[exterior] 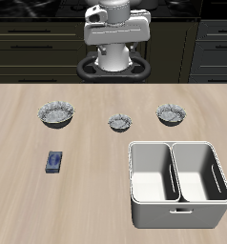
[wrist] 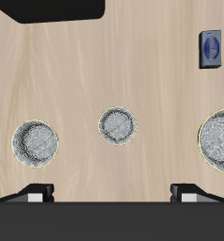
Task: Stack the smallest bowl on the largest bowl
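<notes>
Three grey-white bowls with round rims stand in a row across the middle of the table. The smallest bowl is the middle one. The largest bowl is at one end, cut by the wrist view's edge. The medium bowl is at the other end. My gripper hangs high near the robot's base, behind the row. It is open and empty, its fingertips wide apart.
A small blue flat object lies nearer the table's front edge than the largest bowl. A white two-compartment bin stands near the front edge, in front of the medium bowl.
</notes>
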Robot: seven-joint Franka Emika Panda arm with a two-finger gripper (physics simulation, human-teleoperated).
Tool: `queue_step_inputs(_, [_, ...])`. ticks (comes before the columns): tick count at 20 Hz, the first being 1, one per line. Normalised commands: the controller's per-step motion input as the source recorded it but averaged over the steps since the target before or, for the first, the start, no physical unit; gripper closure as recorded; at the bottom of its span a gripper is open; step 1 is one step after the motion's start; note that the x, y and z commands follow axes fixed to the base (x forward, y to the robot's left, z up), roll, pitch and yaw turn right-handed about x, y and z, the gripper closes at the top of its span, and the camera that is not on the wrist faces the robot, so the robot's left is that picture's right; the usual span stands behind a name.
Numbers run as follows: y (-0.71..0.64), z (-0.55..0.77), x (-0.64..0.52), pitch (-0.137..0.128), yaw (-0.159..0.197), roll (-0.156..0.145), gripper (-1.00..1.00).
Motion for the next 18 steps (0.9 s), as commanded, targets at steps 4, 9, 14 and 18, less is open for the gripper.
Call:
queue_step_inputs(4, [-0.04, -0.03, 0.02, 0.010, 0.013, -0.002, -1.00])
queue_step_inputs(9, [-0.02, -0.04, 0.01, 0.000, 0.018, 0.004, -1.00])
queue_step_inputs(14, [0.00, -0.07, 0.04, 0.000, 0.011, 0.002, -1.00])
queue_step_inputs(18, [-0.07, -0.15, 0.08, -0.002, 0.020, 0.000, -1.00])
